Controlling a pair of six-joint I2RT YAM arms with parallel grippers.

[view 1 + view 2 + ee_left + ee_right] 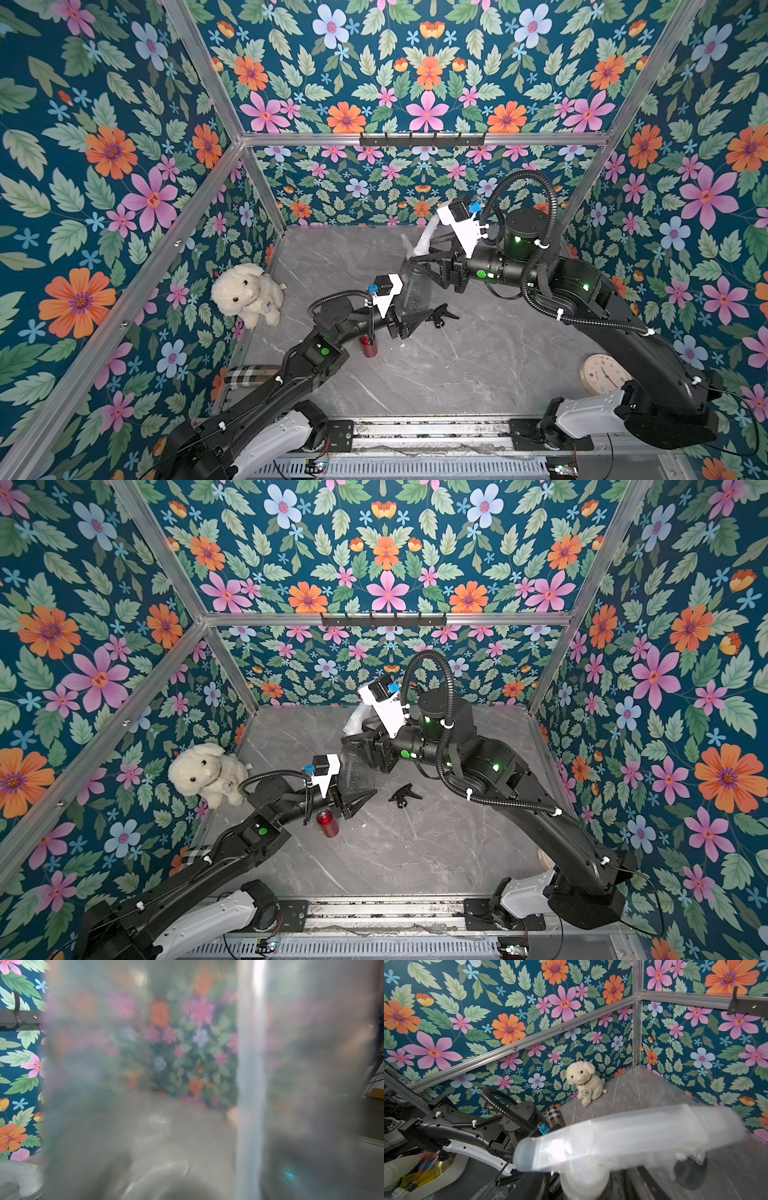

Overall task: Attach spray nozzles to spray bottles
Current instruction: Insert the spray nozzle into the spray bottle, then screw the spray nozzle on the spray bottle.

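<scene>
Grey bottle (pixel 415 289): filled my left wrist view; left hand (pixel 415 323) gripped it.
White nozzle (pixel 623 1140): blurred in right wrist view.
Right hand (pixel 420 266): I couldn't tell.

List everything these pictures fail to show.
- Left wrist view: the grey bottle fills the frame and is blurred, so nothing behind it reads sharply.
- Right wrist view: the blurred white nozzle covers the grey bottle's neck; seating unknown.
- Top views: the right gripper is dark and small; grip unclear.
- In a top view, the red bottle is partly hidden behind the left arm.
</scene>
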